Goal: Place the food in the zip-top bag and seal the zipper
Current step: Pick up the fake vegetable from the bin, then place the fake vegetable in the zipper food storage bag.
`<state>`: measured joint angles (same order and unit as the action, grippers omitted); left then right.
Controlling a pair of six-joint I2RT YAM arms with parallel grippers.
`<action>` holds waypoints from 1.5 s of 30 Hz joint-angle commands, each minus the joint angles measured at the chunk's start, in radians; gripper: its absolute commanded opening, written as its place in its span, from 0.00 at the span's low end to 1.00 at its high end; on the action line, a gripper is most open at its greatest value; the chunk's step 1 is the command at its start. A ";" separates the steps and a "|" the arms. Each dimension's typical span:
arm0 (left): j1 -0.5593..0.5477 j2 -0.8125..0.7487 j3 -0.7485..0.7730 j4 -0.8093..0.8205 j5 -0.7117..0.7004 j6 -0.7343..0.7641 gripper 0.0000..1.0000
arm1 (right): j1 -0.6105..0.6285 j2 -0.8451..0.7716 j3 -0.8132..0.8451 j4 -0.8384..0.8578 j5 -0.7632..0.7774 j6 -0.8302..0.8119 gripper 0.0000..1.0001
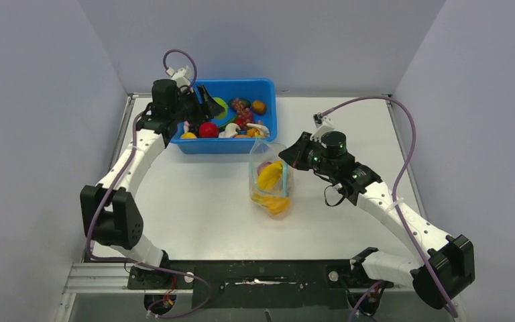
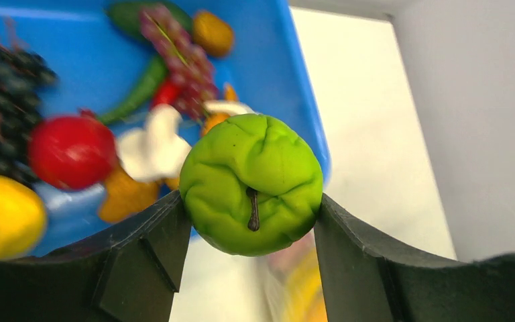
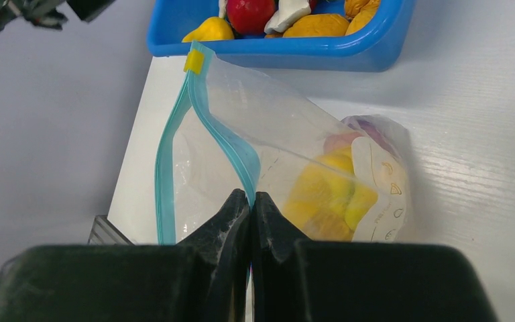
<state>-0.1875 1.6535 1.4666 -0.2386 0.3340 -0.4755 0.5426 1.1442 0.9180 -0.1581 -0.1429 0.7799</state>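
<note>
Two grippers are working: left gripper (image 2: 251,202) clenching green apple (image 2: 251,178) for bagging, right gripper (image 3: 250,198) pinching bag (image 3: 295,134) mouth open.

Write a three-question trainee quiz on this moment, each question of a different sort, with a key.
1. True or false: the left gripper is shut on the green apple.
2. What is the right gripper pinching? A) the zipper edge of the zip-top bag; B) the green apple; C) nothing.
3. Fill in: the bag's mouth is ____ (open or sealed).
Key: 1 true; 2 A; 3 open.
</note>
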 commanded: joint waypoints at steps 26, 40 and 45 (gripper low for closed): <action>-0.369 -0.504 -0.486 0.243 0.127 -0.252 0.37 | -0.010 0.021 0.082 0.024 -0.004 0.016 0.00; -0.468 -0.386 -0.413 0.095 -0.081 -0.109 0.50 | -0.010 0.022 0.077 0.029 -0.018 0.018 0.00; -0.486 -0.355 -0.374 0.054 -0.081 -0.082 0.60 | -0.010 0.015 0.073 0.033 -0.014 0.019 0.00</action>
<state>-0.6582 1.2877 1.0077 -0.1631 0.2771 -0.6117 0.5369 1.1725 0.9520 -0.1783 -0.1501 0.7948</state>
